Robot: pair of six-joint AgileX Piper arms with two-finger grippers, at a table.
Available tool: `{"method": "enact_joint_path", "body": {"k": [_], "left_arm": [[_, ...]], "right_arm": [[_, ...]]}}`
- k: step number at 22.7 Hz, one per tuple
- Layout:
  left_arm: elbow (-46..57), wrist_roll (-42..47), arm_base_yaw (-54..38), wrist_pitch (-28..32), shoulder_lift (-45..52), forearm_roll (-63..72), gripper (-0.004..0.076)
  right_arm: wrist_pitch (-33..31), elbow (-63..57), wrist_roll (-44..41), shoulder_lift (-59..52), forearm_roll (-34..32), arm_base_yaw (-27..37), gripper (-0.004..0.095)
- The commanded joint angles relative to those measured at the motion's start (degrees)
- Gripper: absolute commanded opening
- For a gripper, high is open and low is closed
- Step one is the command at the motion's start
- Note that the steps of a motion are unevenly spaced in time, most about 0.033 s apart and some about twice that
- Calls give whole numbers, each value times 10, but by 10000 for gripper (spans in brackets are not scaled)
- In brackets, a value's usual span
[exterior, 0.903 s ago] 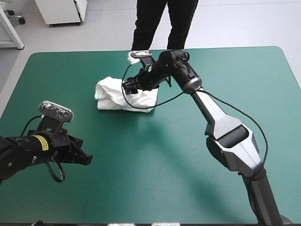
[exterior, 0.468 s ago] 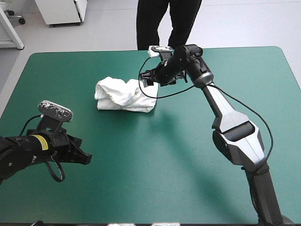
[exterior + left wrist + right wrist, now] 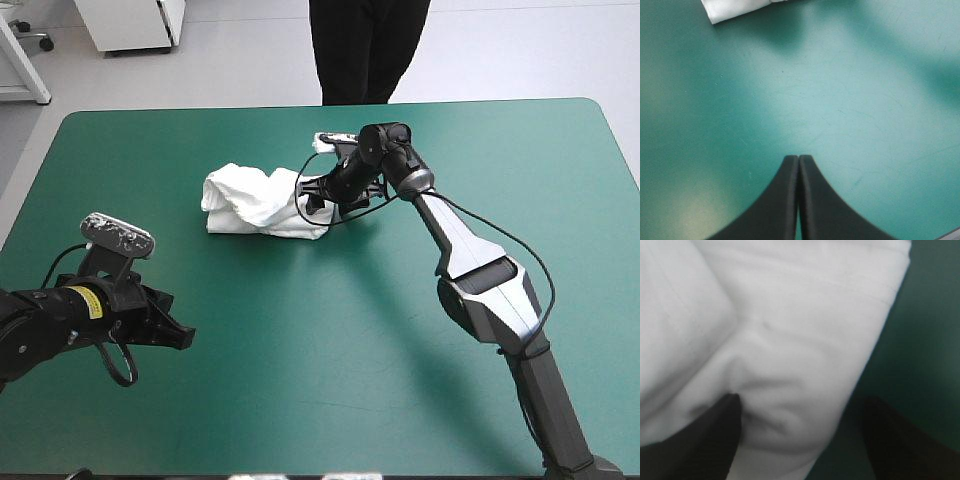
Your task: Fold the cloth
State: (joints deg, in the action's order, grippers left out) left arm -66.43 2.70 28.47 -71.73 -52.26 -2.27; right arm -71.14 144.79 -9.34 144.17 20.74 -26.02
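The white T-shirt (image 3: 255,203) lies as a folded, slightly rumpled bundle toward the back of the table, left of centre. My right gripper (image 3: 312,195) is low at the bundle's right end. In its wrist view it (image 3: 802,401) is open, its fingers (image 3: 700,440) wide apart, with the T-shirt (image 3: 790,315) filling the space between and ahead of them. My left gripper (image 3: 185,337) hovers near the front left, well apart from the bundle. In the left wrist view it (image 3: 798,160) is shut on nothing, and a corner of the T-shirt (image 3: 735,9) shows far ahead.
Bare teal-green cover (image 3: 350,330) stretches between the bundle and the table's front edge and off to the right. The table's far edge (image 3: 330,104) runs a short way behind the right gripper.
The right gripper left the bundle's top, rose back toward the far edge, then came down again at the bundle's right end. The left arm has stayed put.
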Motion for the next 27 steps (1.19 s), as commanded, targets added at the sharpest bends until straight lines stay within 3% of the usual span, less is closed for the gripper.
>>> {"method": "enact_joint_path", "body": {"k": [1,3,4,6,9,13,16,27], "left_arm": [[-14,8,0,-17,5,0,-9],[-14,10,0,-17,5,0,-9],[-14,10,0,-17,5,0,-9],[-14,10,0,-20,5,0,-9],[-14,12,0,-20,5,1,-9],[-14,11,0,-20,5,2,-9],[-14,11,0,-20,5,-4,-9],[-14,9,0,-20,5,-38,-9]], "right_arm": [[0,16,11,-25,53,4,624],[2,16,19,-20,79,4,494],[3,16,19,-20,81,4,245],[-3,18,19,-20,72,6,-5],[-4,16,15,-27,59,14,-17],[-4,-68,15,-91,-130,23,-17],[-4,-178,12,-145,-200,49,-17],[101,-533,7,-365,-318,205,-17]]}}
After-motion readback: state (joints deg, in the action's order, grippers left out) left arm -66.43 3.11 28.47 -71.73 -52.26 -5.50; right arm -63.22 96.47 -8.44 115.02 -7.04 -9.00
